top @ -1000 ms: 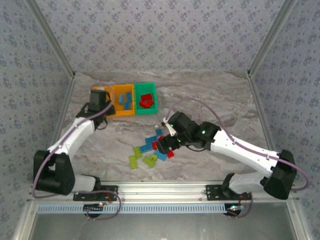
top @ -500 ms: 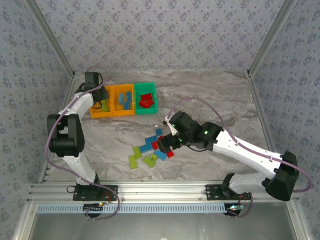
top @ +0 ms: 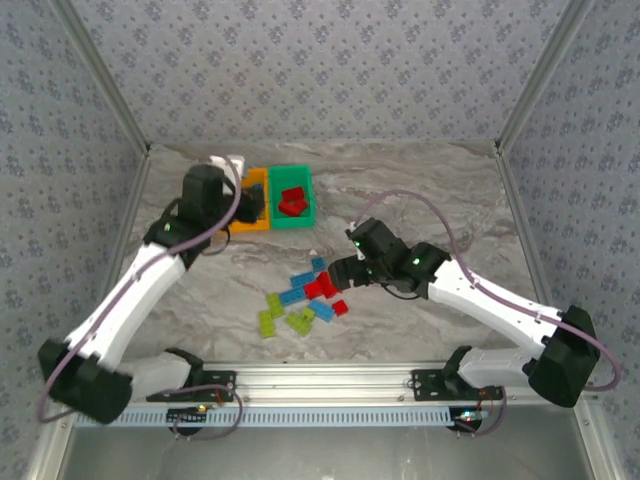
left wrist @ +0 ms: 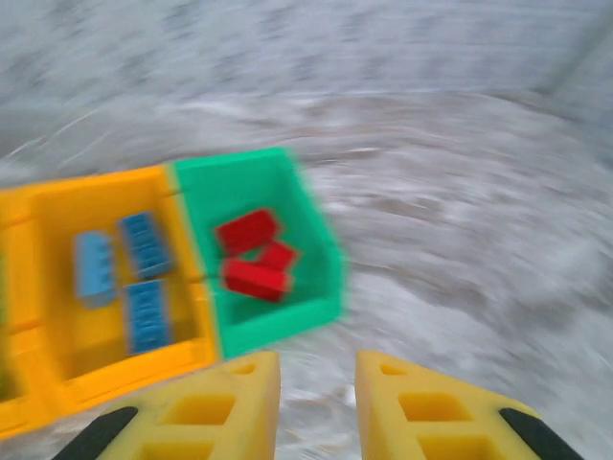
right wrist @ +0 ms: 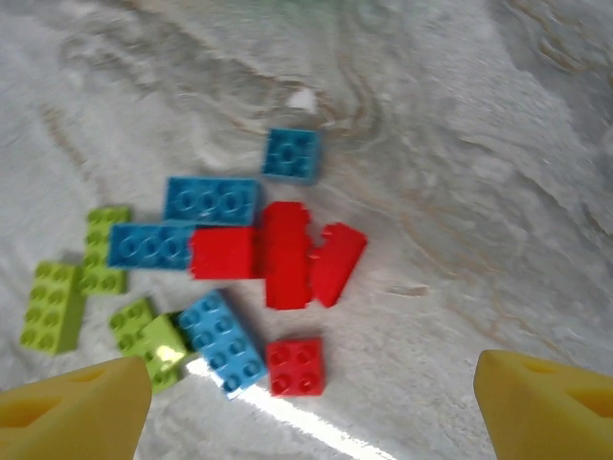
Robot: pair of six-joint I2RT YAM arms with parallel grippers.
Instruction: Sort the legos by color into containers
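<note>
Green bin (left wrist: 287,316) held three red bricks (left wrist: 254,259). The orange bin (left wrist: 115,372) touching it held three blue bricks (left wrist: 146,246), plain from the left wrist but arm-covered from above. Left pincer (left wrist: 316,369) hovered empty, fingers slightly parted. Right pincer (right wrist: 311,374) gaped wide and empty above loose legos (right wrist: 287,254) on the tabletop (top: 420,190).

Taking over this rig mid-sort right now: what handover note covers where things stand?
Left gripper: jaws slightly apart, empty, near the bins.
Right gripper: wide open, empty, above the loose pile.
Done: three red legos in the green bin; three blue legos in the orange bin beside it.
Left: the pile's red, blue and lime bricks on the table need sorting.
</note>
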